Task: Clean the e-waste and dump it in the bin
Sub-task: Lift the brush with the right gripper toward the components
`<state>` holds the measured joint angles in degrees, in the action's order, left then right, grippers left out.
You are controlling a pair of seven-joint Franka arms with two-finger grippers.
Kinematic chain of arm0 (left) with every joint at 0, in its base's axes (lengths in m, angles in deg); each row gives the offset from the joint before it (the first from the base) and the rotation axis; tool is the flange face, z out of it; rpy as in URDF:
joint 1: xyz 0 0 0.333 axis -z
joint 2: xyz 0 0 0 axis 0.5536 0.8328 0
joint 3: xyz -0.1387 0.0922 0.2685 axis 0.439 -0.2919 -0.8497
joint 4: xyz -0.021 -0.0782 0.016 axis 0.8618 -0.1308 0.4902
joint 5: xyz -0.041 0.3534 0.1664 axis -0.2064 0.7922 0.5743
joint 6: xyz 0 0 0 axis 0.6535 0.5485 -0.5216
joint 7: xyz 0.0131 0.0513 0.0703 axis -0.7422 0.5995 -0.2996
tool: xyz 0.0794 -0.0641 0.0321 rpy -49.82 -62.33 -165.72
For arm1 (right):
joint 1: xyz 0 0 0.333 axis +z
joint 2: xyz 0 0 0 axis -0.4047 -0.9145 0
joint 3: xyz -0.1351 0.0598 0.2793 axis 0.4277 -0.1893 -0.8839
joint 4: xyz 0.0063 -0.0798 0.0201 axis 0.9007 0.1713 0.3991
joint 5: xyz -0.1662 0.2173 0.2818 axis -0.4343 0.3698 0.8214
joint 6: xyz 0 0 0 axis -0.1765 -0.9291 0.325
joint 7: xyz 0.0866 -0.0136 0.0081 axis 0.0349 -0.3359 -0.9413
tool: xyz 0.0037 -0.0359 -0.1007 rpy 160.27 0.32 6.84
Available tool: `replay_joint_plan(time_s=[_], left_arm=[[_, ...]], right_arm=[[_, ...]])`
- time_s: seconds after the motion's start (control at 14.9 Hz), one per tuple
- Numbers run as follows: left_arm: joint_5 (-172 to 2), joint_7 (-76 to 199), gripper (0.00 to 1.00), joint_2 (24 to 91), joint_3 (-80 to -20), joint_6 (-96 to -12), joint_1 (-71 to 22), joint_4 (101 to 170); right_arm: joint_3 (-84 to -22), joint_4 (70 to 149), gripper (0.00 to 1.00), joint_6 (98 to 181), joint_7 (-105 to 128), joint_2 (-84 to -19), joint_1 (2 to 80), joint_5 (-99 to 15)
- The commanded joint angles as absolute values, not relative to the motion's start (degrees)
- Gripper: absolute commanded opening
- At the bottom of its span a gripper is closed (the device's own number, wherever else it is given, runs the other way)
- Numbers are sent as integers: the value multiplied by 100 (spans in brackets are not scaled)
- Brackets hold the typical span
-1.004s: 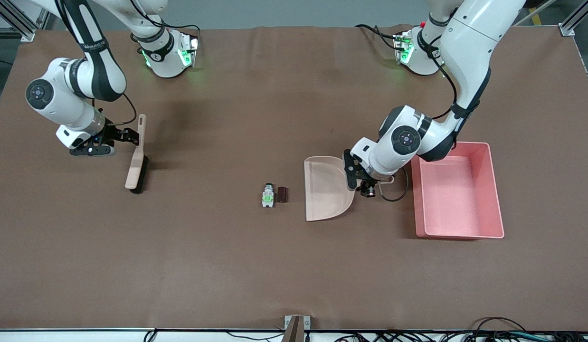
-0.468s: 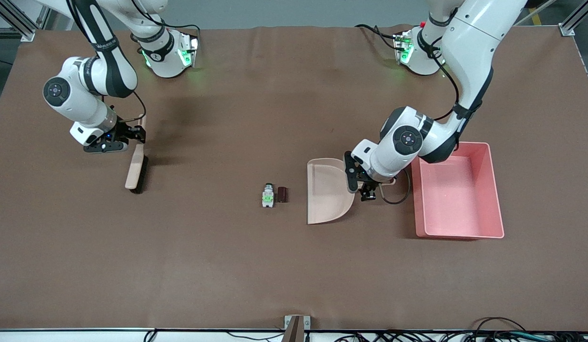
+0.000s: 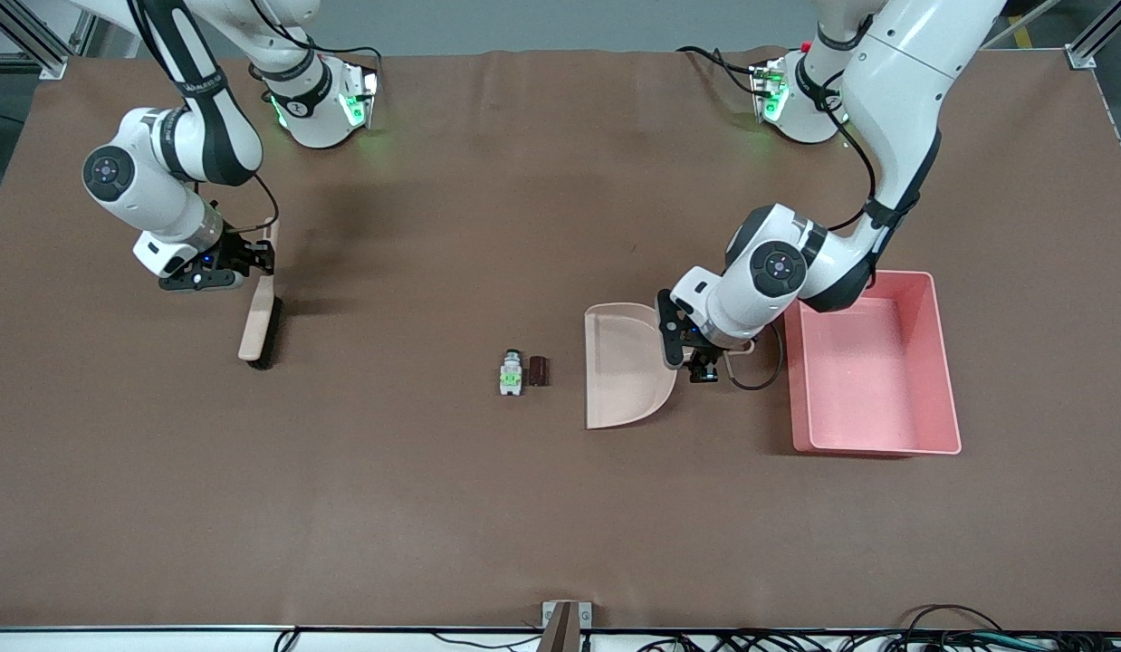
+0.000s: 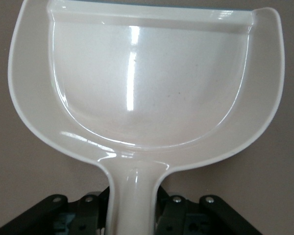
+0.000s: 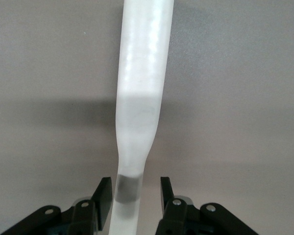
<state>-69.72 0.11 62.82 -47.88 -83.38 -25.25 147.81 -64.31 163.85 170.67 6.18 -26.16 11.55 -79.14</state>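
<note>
From the front we see the table with the white-grey block touching or just beside the dark cylinder, both lying near the open mouth of the beige dustpan, toward the right arm's end of it. The pink bin sits just beside the dustpan, toward the left arm's end. The left gripper is at the dustpan's handle; the right gripper is at the handle of the brush.

In the left wrist view we see the fingers pressed against both sides of the dustpan handle, gripping it.

In the right wrist view the brush handle runs between the fingers, a narrow gap showing on one side, so we cannot tell whether the grip is firm.
</note>
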Motion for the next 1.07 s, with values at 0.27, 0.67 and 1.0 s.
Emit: replay_joint_plan(time_s=[0.27,0.67,1.0], left_arm=[[-6881,13,30,6319,-4765,-8347,-2535,14745],[-6881,4,35,6293,-4765,-8347,-2535,14736],[-6881,-13,37,6302,-4765,-8347,-2535,14763]], right_arm=[[-6448,16767,52,17637,626,-2630,1200,-7835],[-6439,16803,39,17699,740,-2657,1315,-7826],[-6439,16794,10,17708,863,-2700,1385,-7826]])
